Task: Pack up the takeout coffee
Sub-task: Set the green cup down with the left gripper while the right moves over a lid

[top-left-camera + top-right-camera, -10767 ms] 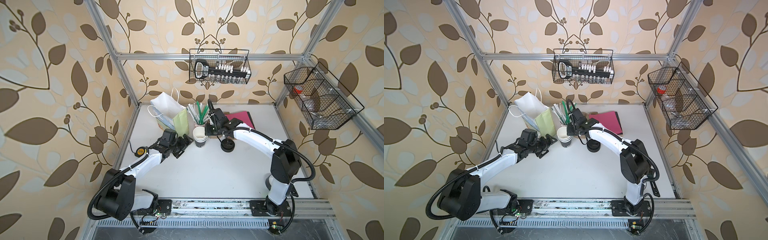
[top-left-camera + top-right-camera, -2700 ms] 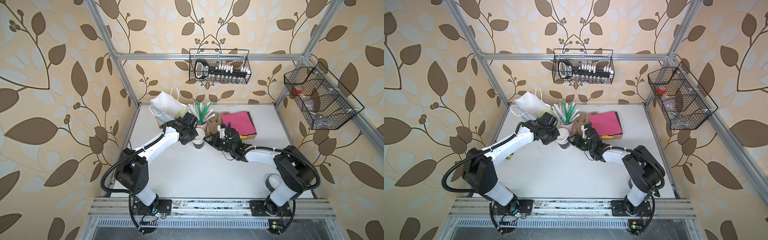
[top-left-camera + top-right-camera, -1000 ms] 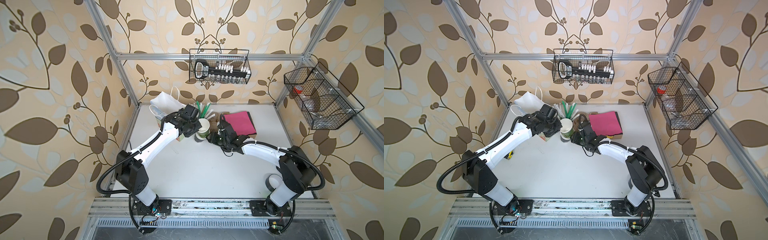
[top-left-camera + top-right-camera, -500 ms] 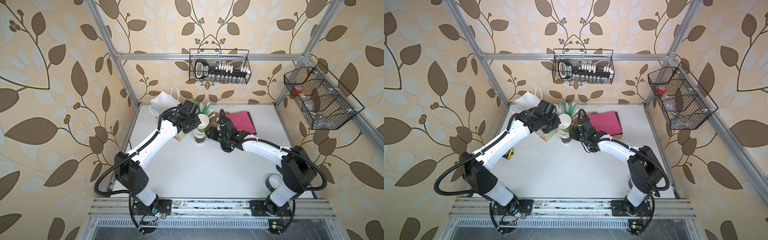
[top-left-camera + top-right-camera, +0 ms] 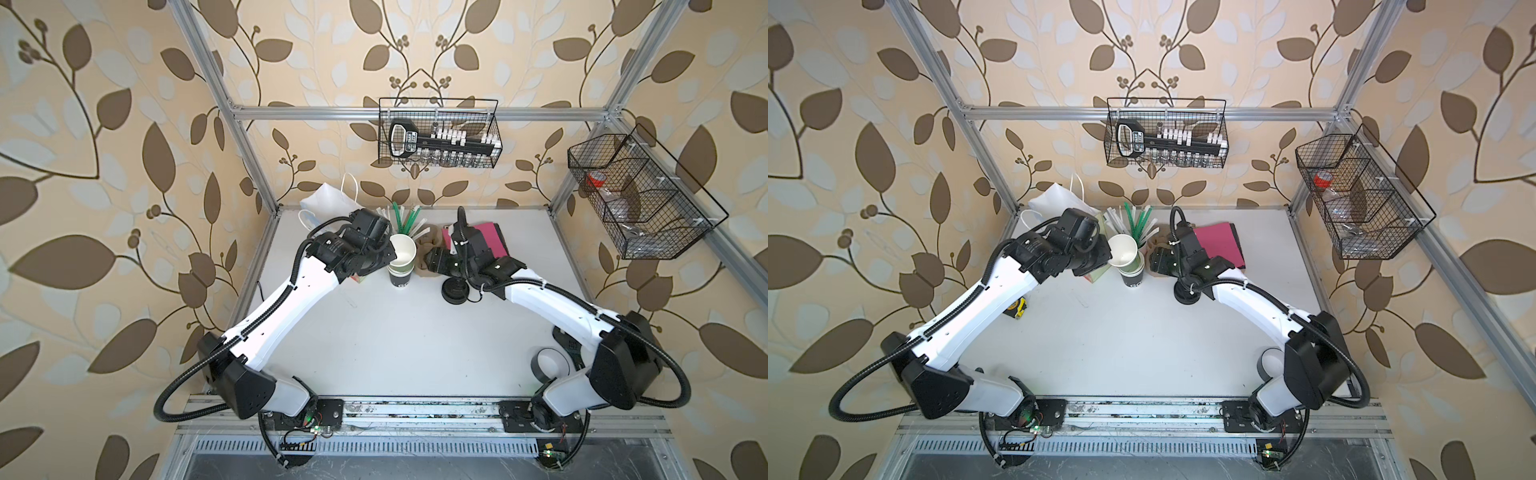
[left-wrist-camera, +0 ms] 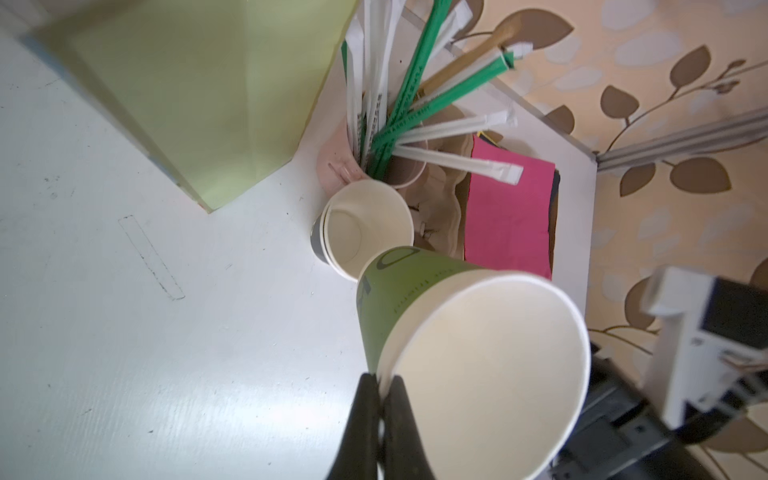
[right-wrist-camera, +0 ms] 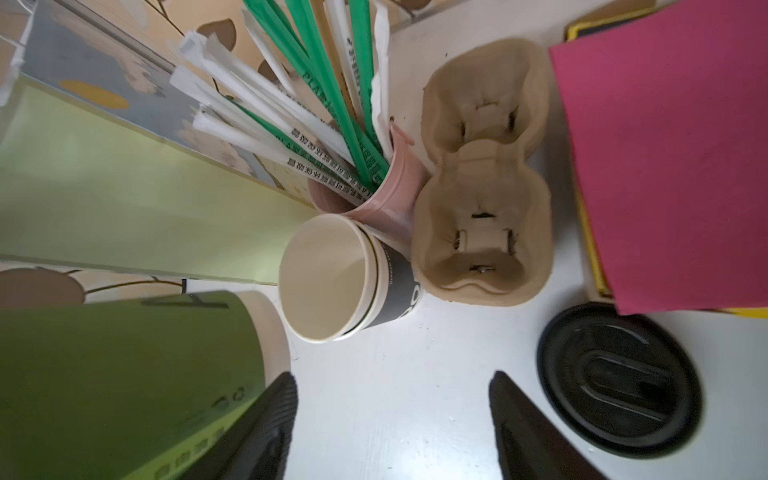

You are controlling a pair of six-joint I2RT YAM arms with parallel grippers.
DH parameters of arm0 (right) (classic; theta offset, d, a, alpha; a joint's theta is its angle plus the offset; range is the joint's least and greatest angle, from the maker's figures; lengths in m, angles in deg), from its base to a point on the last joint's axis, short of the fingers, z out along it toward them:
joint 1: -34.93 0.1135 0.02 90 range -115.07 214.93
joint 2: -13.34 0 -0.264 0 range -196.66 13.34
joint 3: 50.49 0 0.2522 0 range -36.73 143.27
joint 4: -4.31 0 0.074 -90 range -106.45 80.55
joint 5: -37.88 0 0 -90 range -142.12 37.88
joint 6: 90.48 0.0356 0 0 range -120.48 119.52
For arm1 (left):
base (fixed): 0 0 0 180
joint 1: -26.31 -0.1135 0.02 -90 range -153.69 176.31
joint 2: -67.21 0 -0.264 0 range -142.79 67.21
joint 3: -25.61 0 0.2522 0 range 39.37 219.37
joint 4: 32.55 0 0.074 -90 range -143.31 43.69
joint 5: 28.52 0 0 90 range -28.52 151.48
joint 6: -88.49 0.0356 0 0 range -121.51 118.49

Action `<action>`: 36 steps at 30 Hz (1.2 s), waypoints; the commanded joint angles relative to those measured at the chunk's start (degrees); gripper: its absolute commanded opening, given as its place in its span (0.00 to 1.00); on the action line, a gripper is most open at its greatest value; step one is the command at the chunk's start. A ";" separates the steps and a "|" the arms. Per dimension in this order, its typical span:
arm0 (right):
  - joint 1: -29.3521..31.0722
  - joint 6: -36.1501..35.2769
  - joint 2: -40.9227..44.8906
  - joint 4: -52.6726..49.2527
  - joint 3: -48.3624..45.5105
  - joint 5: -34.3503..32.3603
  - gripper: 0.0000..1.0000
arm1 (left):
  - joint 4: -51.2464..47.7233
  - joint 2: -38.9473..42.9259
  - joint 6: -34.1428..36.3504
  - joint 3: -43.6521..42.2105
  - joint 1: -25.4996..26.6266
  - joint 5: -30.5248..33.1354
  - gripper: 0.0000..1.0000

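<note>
The takeout coffee is out of view; no lidded cup shows. My left gripper [image 6: 381,380] is shut on the rim of a lidless green paper cup [image 6: 395,299], one finger inside and one outside. That cup [image 5: 402,249] hangs tilted just above a stack of lidless cups [image 5: 400,278] on the table. My right gripper [image 7: 392,378] stands open over bare table, nothing between its fingers. It sits between the held cup [image 7: 124,374] and a loose black lid [image 7: 619,382]. The stack [image 7: 332,278] is just ahead of it.
A brown pulp cup carrier [image 7: 482,166] and a pink holder of wrapped straws [image 7: 374,195] stand behind the stack. A green and white paper bag [image 6: 187,83] is at the back left, pink napkins [image 7: 665,145] at the back right. A yellow tape measure [image 5: 1016,309] lies left.
My right gripper has opened wider and let go of the cup stack. The left gripper has lifted the green cup clear of the stack and tilted it.
</note>
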 commanded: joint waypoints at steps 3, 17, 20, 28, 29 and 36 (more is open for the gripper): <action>-1.30 -5.62 1.68 -10.37 -2.25 -4.65 0.89 | -0.52 6.14 1.32 -10.14 3.99 1.43 0.00; -1.59 -11.20 -7.41 -16.71 -0.36 -5.72 1.00 | 3.90 2.02 -2.42 -21.81 14.23 3.80 0.00; -2.11 -11.50 -9.35 -17.45 0.31 -5.70 0.99 | 5.00 1.50 -2.75 -22.68 15.11 4.23 0.00; -2.79 -12.47 -13.47 -17.77 1.89 -6.28 0.97 | 7.96 -1.78 -3.14 -23.32 16.00 3.00 0.00; -2.78 -12.66 -14.04 -17.78 2.14 -6.14 0.96 | 8.26 -2.17 -3.13 -23.31 16.06 2.98 0.00; -3.24 -12.88 -15.75 -17.60 2.77 -7.57 0.93 | 9.88 -3.00 -3.31 -23.67 16.20 2.34 0.00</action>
